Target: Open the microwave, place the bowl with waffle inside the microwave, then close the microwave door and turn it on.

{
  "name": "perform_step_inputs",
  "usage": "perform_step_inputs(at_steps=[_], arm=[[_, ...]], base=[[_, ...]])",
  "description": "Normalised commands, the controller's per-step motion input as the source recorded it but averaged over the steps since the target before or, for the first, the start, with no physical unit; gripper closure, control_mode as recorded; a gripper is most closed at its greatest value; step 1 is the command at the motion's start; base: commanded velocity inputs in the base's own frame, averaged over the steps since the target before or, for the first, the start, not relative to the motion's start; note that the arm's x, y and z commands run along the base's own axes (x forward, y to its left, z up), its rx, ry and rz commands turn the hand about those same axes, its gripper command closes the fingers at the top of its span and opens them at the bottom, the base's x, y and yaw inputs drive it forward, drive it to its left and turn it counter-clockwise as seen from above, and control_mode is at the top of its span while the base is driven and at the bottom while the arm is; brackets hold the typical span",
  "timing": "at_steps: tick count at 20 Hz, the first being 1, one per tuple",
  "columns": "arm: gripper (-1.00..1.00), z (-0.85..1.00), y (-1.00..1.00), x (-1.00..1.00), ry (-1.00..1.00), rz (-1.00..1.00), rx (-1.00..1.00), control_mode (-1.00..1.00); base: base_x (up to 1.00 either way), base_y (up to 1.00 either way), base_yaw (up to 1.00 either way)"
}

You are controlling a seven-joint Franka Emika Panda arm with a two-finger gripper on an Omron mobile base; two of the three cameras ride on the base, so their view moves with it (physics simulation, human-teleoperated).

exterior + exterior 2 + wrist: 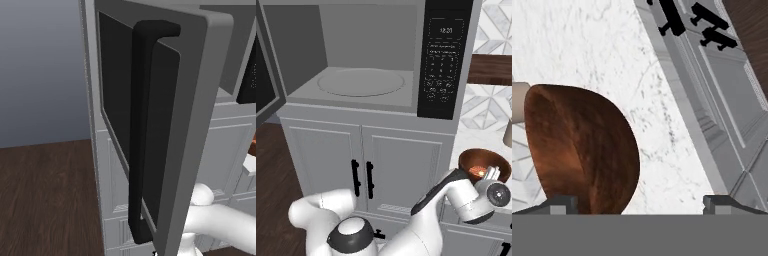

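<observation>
The microwave (371, 60) stands wide open above grey panelled cabinet doors (363, 160), its grey cavity bare apart from the round turntable plate (361, 82) on its floor, and its dark control strip (443, 60) runs down the right side of the front. The microwave door (165, 125) is swung out to the left and towers close in the left base view, where its dark glass window and long black bar handle (140, 135) take up most of the frame; in the right base view only its edge shows at the far left. The bowl (484, 165), a round deep brown one, sits on the white marble tabletop (476, 137) to the right of the microwave, outside the oven, with something pale and reddish lying inside it. The white arm reaches low and to the right across the cabinet fronts, and the gripper (642, 202) has its two fingertips spread wide and holds nothing. In the hand view the bowl's (582, 150) brown side lies just beyond the left-hand fingertip (559, 204), while the other fingertip stands over the marble near the tabletop's edge. A dark wooden floor (45, 200) stretches away to the left of the cabinets.
</observation>
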Motion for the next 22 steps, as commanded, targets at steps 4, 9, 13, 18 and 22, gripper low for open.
perform_step_inputs(at_steps=[4, 9, 13, 18, 22], arm=[[-1.0, 0.14, -0.43, 0.0, 0.04, 0.08, 0.0, -1.0], [-1.0, 0.08, -0.19, 0.14, 0.0, 0.07, 0.0, -1.0], [-1.0, 0.0, -0.03, 0.4, 0.0, 0.03, 0.0, -1.0], [-1.0, -0.02, -0.01, 0.46, 0.1, 0.02, 0.0, -1.0], [-1.0, -0.29, -0.02, 0.47, 0.3, 0.0, 0.0, -1.0]], base=[[0.0, 0.0, 0.0], [0.0, 0.0, 0.0], [0.0, 0.0, 0.0], [0.0, 0.0, 0.0], [0.0, 0.0, 0.0]])
